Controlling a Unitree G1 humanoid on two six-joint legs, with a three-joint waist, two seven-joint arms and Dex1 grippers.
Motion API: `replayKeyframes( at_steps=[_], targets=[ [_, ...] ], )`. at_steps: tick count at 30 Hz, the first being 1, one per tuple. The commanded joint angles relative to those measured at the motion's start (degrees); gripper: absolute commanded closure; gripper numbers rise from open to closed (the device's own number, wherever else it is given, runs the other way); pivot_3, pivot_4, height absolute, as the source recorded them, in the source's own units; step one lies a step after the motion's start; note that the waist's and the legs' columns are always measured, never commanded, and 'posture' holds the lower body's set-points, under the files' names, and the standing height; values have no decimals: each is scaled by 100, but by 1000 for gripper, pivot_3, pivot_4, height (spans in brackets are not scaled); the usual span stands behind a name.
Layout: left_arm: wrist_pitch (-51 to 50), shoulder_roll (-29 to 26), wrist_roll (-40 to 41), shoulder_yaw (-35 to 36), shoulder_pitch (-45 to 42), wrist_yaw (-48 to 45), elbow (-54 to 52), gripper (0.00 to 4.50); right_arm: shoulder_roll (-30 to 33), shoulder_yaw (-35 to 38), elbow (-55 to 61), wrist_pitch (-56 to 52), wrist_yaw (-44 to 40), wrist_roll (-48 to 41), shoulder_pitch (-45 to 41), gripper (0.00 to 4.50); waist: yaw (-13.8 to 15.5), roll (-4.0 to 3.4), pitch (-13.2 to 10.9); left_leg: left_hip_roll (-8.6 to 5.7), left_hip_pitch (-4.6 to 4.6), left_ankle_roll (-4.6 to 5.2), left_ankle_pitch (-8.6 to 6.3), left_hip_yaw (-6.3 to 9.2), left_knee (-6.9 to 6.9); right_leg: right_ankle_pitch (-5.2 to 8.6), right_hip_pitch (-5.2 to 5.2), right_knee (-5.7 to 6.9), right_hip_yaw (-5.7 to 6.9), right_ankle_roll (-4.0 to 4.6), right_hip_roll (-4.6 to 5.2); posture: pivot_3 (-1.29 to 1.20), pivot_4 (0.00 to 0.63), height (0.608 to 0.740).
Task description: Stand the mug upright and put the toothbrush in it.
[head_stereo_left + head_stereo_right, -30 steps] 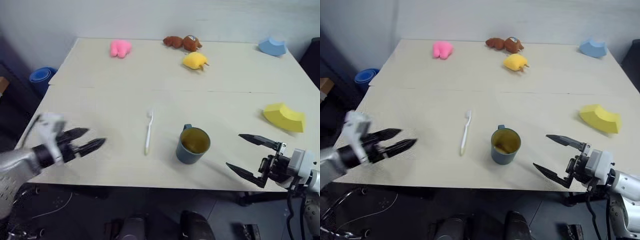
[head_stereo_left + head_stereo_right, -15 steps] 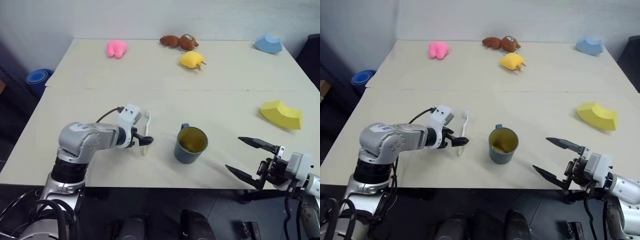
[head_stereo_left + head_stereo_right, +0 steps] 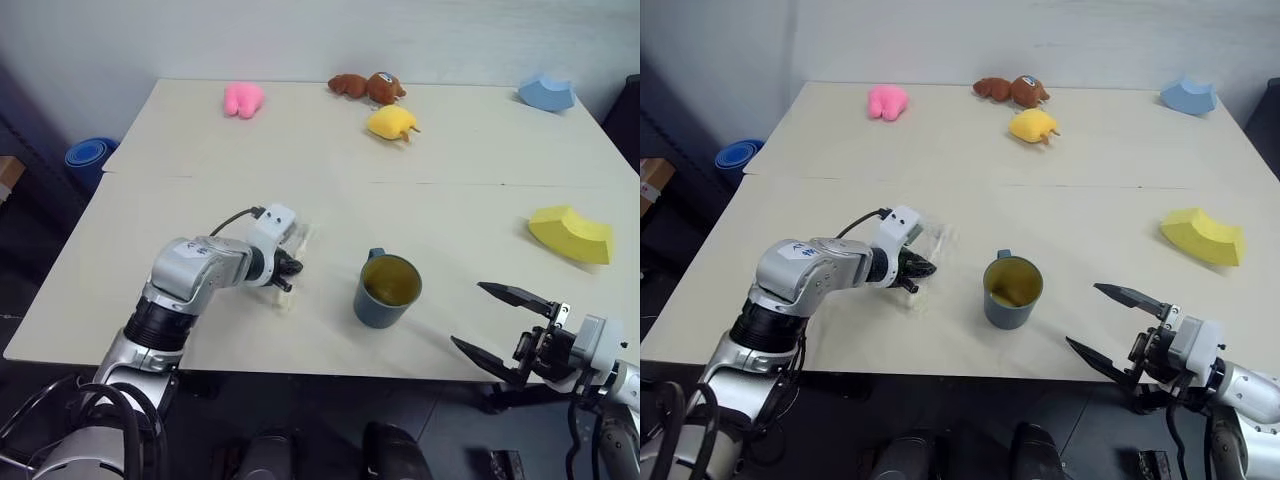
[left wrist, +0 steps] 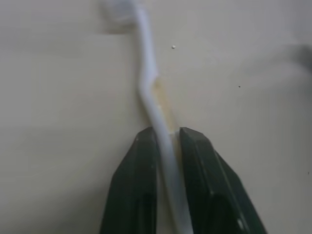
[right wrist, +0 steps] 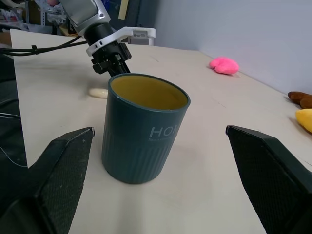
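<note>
Moved: left tool (image 4: pixel 163 141) has swung in from the surface (image 3: pixel 200 180) edge and closed on the toothbrush (image 4: pixel 151 92).
Right tool (image 3: pixel 510 325): wide open, empty.
Mug (image 3: pixel 386 289): upright.

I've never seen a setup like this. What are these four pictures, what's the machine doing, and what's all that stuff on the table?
It is a two-armed robot at a pale table. Two pictures come from cameras in its head, looking down over its arms; the other two come from a camera on each wrist, looking along that arm's two black fingers.

The left gripper is shut on the white toothbrush, which lies flat on the table; the left wrist view shows the fingers pinching its handle. The right gripper is open and holds nothing, with the blue mug upright ahead of it, yellow inside.

Also on the table: a pink soft toy, a brown soft toy, a yellow soft toy, a blue foam block and a yellow foam block.
</note>
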State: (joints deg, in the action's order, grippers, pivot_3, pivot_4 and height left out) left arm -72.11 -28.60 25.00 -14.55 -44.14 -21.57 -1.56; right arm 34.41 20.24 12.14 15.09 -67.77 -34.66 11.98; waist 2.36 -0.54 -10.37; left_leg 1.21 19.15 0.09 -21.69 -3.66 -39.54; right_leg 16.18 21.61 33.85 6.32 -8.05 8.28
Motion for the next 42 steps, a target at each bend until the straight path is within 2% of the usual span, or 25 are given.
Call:
replayKeyframes(
  at_steps=[1, 5, 9, 12, 14, 16, 21, 24, 27, 32, 34, 39, 42],
  targets=[
    [153, -228, -75, -118, 301, -465, 259, 4380, -43, 81, 41, 121, 20, -85, -35, 0, -33, 0, 0, 0, 0, 0, 0, 0, 0, 0, 0, -1, 0, 0, 0, 0, 150, 740],
    [1173, -94, 205, 725, 494, -1063, 320, 4380, -63, 115, -19, 172, 14, -61, -13, 0, -92, -1, 0, 3, 0, 0, 0, 2, 2, 0, 1, 3, 4, 0, 0, 0, 150, 740],
    [3349, 443, 719, 1899, 626, -2005, 265, 4380, -57, 257, 85, 221, 71, -67, 189, 0, -62, 16, -11, 5, 17, 0, 0, 9, -7, 0, 8, 0, 12, 0, -2, 0, 150, 740],
    [3876, 921, 1260, 2372, 444, -2360, 181, 4380, -33, 391, 226, 224, 162, -88, 389, 0, -58, 23, -16, 7, 37, 2, -3, 16, -21, 0, 14, -2, 21, 0, -1, 0, 150, 740],
    [4161, 1280, 1323, 2301, 322, -2451, 173, 4380, -35, 468, 312, 225, 232, -96, 518, 0, -40, 23, -15, 5, 36, 5, -5, 13, -22, 0, 13, -2, 22, -1, 1, 0, 150, 740],
    [3719, 1560, 1418, 2090, 245, -2304, 340, 4380, -54, 514, 338, 245, 262, -93, 601, 0, -39, 23, -15, 3, 32, 8, -7, 11, -23, -1, 7, -4, 23, -3, 1, 0, 150, 740],
    [5688, 2417, 594, 1282, 387, -3058, 854, 4380, -63, 546, 323, 290, 302, -57, 678, 0, -44, 26, -17, 1, 27, 15, -10, 5, -25, -2, 0, -11, 21, -3, 1, 0, 150, 740],
    [6179, 2827, 461, 1123, 368, -3052, 932, 4380, -70, 575, 303, 328, 377, -5, 709, 0, -60, 27, -18, 1, 32, 16, -11, 3, -25, -2, 4, -14, 22, -3, 0, 0, 150, 740],
    [6257, 2956, 462, 1067, 425, -3056, 916, 4380, -109, 581, 238, 411, 392, 10, 765, 0, -73, 27, -18, 2, 30, 16, -11, 3, -24, -2, 4, -13, 21, -3, 0, 0, 150, 740],
    [6606, 2773, 72, 678, 566, -3546, 1152, 4380, -174, 570, 244, 459, 455, 32, 835, 0, -76, 26, -17, 3, 29, 18, -12, 4, -24, -2, 4, -12, 21, -3, 0, 0, 150, 740],
    [6786, 2723, -61, 507, 649, -3740, 1297, 3667, -200, 558, 267, 482, 477, 38, 850, 0, -66, 26, -17, 3, 29, 19, -12, 4, -25, -2, 4, -13, 21, -3, 0, 0, 150, 740],
    [7260, 2797, -210, 558, 746, -3682, 1606, 2297, -246, 523, 309, 543, 539, 67, 868, 0, -59, 26, -18, 3, 35, 23, -15, 7, -31, -2, 4, -16, 22, -3, 1, 0, 150, 740],
    [7074, 2637, -59, 707, 800, -3639, 1360, 1318, -260, 484, 341, 541, 548, 64, 875, 0, -71, 26, -17, 4, 34, 23, -15, 7, -31, -2, 3, -16, 22, -3, 1, 0, 150, 740]
  ],
)
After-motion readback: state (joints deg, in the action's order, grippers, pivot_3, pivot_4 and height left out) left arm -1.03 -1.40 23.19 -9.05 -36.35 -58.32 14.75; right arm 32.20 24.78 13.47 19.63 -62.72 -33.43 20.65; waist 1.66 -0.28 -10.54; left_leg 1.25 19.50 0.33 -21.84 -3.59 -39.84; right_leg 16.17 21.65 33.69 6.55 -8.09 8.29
